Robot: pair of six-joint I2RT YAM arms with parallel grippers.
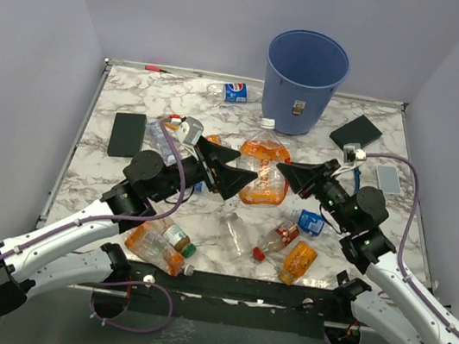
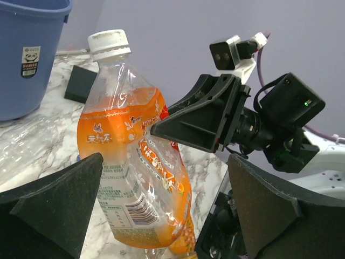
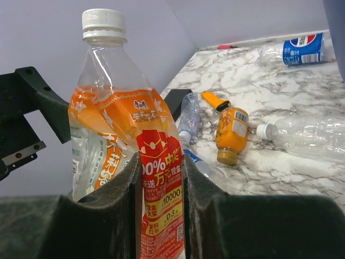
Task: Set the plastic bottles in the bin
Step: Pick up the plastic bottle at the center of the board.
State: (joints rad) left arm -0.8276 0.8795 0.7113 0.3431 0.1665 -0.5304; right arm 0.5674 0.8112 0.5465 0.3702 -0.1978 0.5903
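A large crushed clear bottle with an orange label and white cap (image 1: 264,164) is held up above the middle of the table, its cap pointing toward the blue bin (image 1: 304,79). My right gripper (image 1: 288,177) is shut on its flattened label edge (image 3: 161,162). My left gripper (image 1: 231,171) is open wide, with a finger on each side of the bottle (image 2: 135,162) and not touching it. The bin also shows in the left wrist view (image 2: 27,54). Several other bottles lie on the table, among them a Pepsi one (image 1: 236,93) and orange ones (image 1: 160,248) (image 1: 298,260).
Black slabs lie at the left (image 1: 127,134) and back right (image 1: 355,133), with a grey slab (image 1: 388,178) beside the right arm. A red pen (image 1: 154,68) lies at the back edge. More bottles (image 3: 230,135) (image 3: 307,137) lie behind the held one.
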